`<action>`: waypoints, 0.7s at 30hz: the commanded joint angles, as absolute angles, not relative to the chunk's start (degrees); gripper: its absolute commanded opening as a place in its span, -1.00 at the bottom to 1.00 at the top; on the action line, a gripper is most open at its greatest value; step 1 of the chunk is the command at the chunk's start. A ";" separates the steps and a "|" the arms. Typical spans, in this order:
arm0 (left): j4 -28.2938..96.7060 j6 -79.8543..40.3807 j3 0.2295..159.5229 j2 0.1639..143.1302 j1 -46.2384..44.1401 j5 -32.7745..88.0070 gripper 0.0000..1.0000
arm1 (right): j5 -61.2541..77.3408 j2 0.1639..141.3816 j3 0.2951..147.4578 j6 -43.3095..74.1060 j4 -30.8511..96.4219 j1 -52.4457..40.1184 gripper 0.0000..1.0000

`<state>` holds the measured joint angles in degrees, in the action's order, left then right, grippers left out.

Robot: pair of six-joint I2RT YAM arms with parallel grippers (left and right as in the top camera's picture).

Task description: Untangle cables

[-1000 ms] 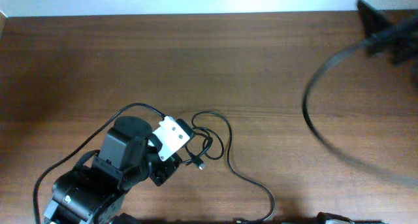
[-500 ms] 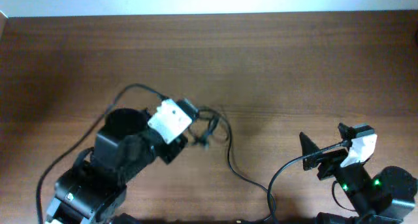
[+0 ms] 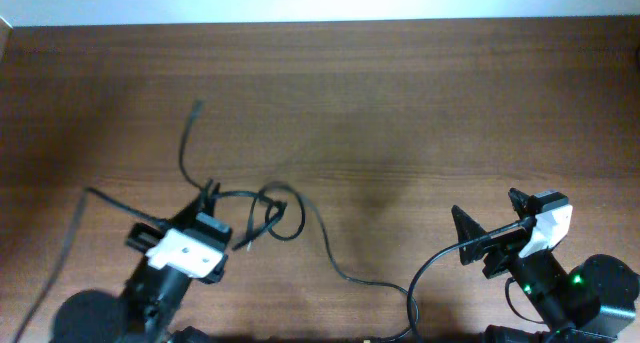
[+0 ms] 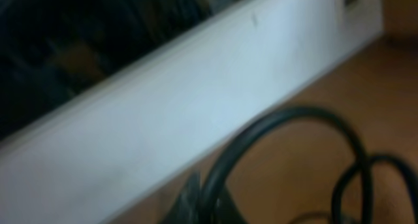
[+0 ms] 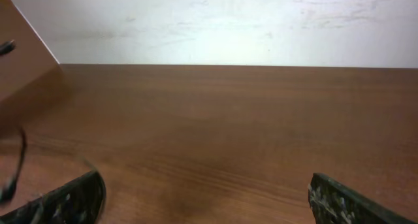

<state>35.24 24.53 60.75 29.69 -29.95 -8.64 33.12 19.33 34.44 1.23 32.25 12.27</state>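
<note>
Overhead view of a brown wooden table (image 3: 400,103). Two thin black flexible cables (image 3: 268,218) hang in loose crossed loops from the L gripper left of centre – one end runs up toward the far edge, another strand trails off to the near edge. The L gripper (image 3: 190,233), black w/ a white block, is moving high above the table at the near-left, holding cable. Its wrist view is blurred, w/ a black cable arc close to the lens, its jaws closed on the cable. The R gripper (image 3: 488,221) hovers near-right, well apart from the cables – jaws wide apart, holding nothing
</note>
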 commanded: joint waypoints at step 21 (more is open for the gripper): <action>5.28 9.69 47.33 53.32 -24.05 -12.95 0.98 | 46.50 36.60 34.28 0.27 28.49 8.86 0.98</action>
<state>1.87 11.73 47.05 59.35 -24.29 -12.34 42.33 31.73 34.35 0.82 29.52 12.10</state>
